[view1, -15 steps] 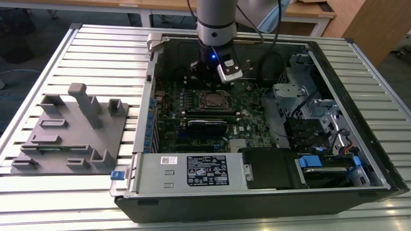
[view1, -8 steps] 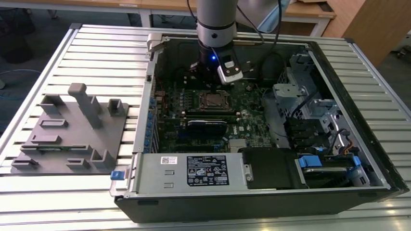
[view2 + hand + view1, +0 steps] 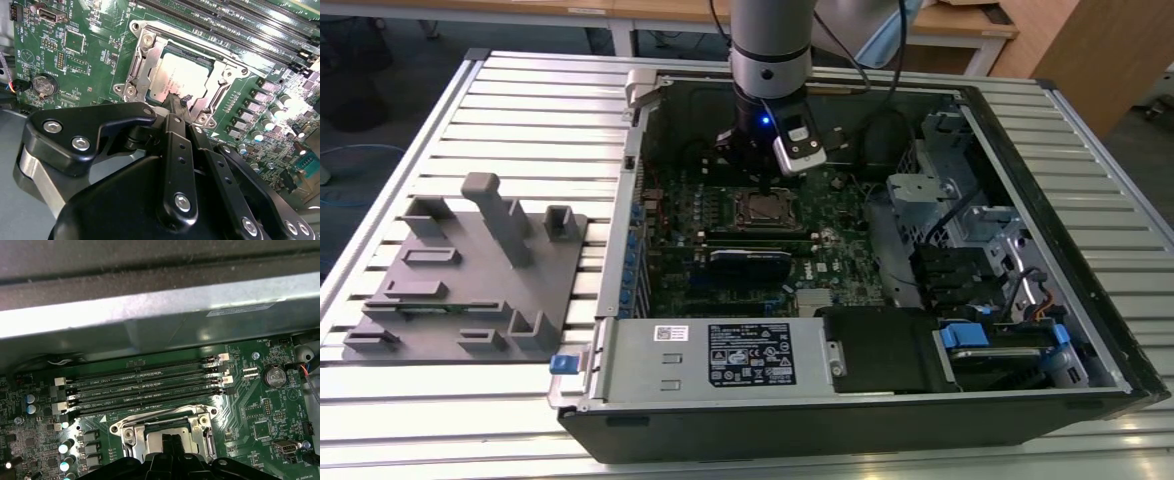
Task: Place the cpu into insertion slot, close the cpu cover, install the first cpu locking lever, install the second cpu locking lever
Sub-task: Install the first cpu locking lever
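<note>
Black gripper, fingertips pressed together, touching the near edge of the silvery cpu seated in the insertion slot, framed by the cpu cover. Green motherboard around it, coin battery well apart, memory slots beyond.

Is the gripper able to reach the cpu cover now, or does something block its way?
Probably yes. In the second wrist view the gripper hangs right at the edge of the cpu cover, which lies flat around the cpu. Nothing stands between them, and the exterior view shows the arm already inside the open computer case.
</note>
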`<state>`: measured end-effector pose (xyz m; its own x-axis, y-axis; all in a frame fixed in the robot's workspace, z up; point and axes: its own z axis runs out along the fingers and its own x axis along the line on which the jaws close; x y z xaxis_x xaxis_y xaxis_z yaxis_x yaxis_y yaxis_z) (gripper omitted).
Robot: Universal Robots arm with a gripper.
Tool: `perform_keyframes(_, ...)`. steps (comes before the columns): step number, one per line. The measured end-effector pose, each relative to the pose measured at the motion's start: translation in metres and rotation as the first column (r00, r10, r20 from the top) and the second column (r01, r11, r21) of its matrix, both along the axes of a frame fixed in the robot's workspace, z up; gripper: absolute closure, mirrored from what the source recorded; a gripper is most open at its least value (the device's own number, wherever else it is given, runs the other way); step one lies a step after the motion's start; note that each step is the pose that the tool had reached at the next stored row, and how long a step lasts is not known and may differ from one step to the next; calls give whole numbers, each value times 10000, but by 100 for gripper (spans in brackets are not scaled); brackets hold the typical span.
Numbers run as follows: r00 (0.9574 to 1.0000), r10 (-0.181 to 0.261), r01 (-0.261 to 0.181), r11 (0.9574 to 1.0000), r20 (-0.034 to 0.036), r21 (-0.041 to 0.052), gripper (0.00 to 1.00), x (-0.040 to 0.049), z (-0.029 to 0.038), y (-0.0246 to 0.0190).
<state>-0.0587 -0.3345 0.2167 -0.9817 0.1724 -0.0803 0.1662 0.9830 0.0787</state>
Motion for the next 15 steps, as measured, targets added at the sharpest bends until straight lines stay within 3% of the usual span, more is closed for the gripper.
perform_keyframes(8, 10000, 1, -1, 10000, -36, 2, 90, 0, -1, -3)
perform_keyframes(15, 10000, 1, -1, 10000, -37, -4, 90, 0, 0, -32)
